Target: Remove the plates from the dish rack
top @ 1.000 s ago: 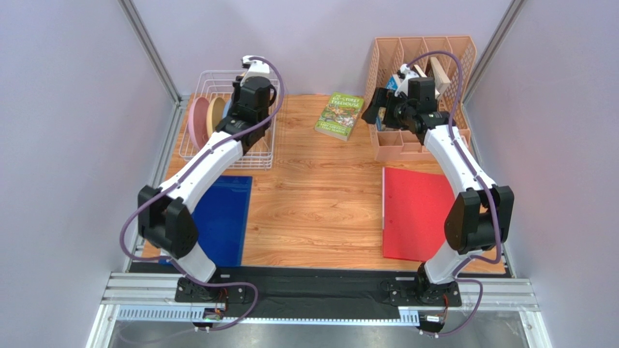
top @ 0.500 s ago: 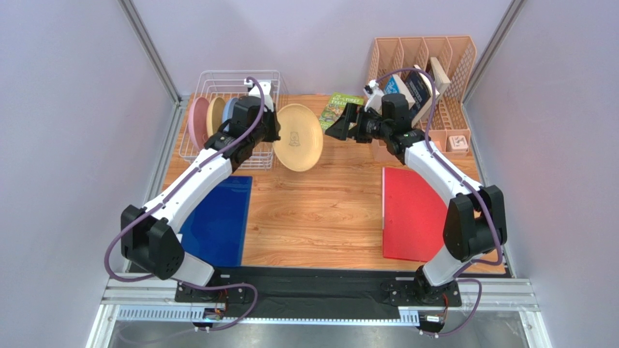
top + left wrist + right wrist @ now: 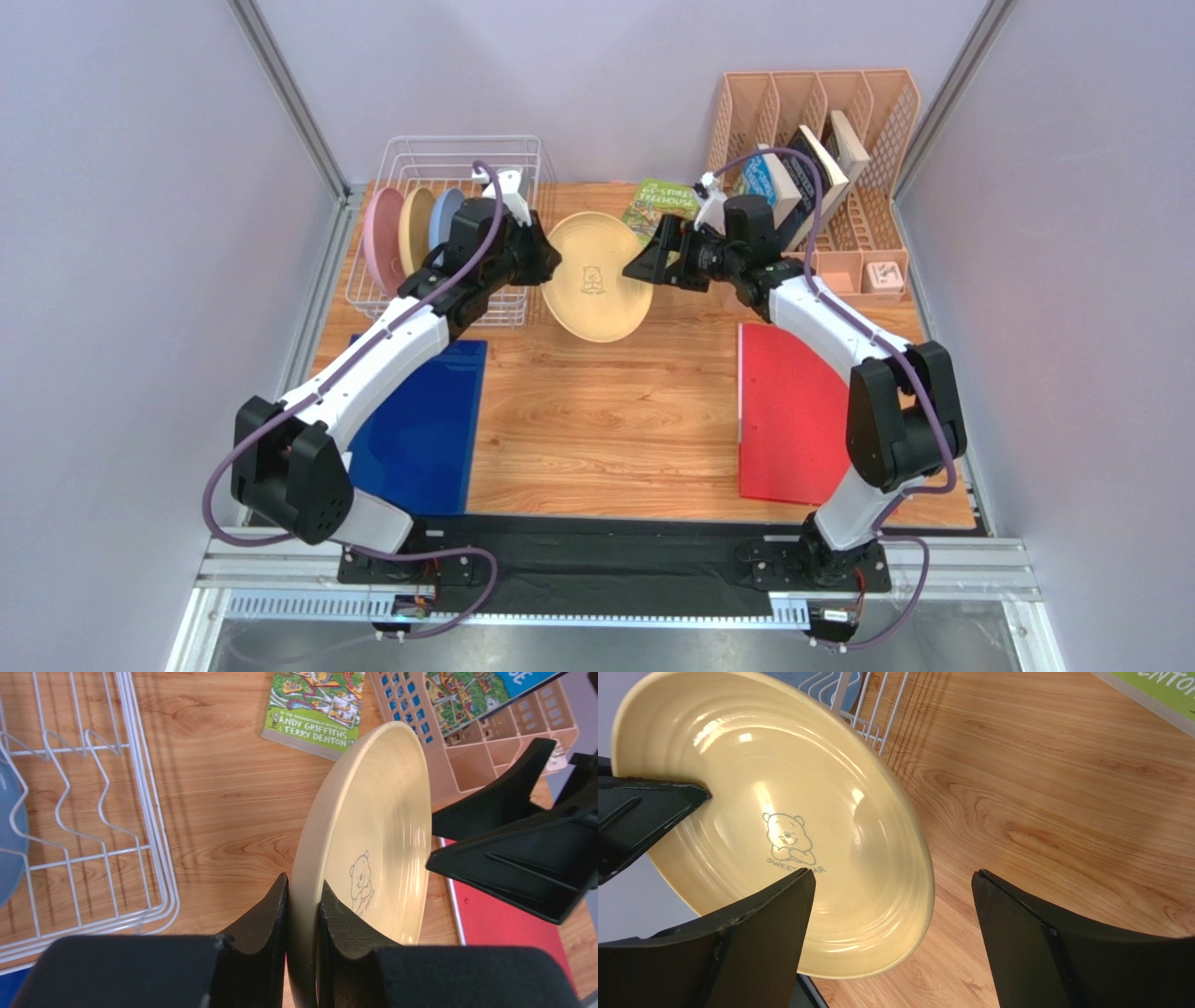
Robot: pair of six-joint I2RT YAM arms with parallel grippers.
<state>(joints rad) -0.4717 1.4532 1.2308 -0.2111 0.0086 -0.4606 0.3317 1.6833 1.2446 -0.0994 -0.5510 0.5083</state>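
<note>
A cream-yellow plate [image 3: 596,297] with a bear mark hangs on edge over the table's middle. My left gripper [image 3: 540,259] is shut on its left rim; the left wrist view shows both pads pinching the rim of the plate [image 3: 379,833] at the gripper [image 3: 303,889]. My right gripper [image 3: 648,266] stands open at the plate's right side. In the right wrist view the plate [image 3: 738,777] has its near edge between the wide-apart fingers of that gripper [image 3: 892,873], with no contact visible. The white wire dish rack [image 3: 421,140] at the back left holds a pink [image 3: 382,235], a cream [image 3: 415,224] and a blue plate [image 3: 446,217] upright.
A green book [image 3: 659,203] lies flat behind the held plate. The peach organiser [image 3: 877,105] with books stands at the back right. A red mat [image 3: 793,413] lies at the right and a blue mat [image 3: 421,420] at the left.
My left arm lifted the cream-yellow plate out of the rack and carried it right over the table. My right arm swung left from the organiser to the plate's right edge.
</note>
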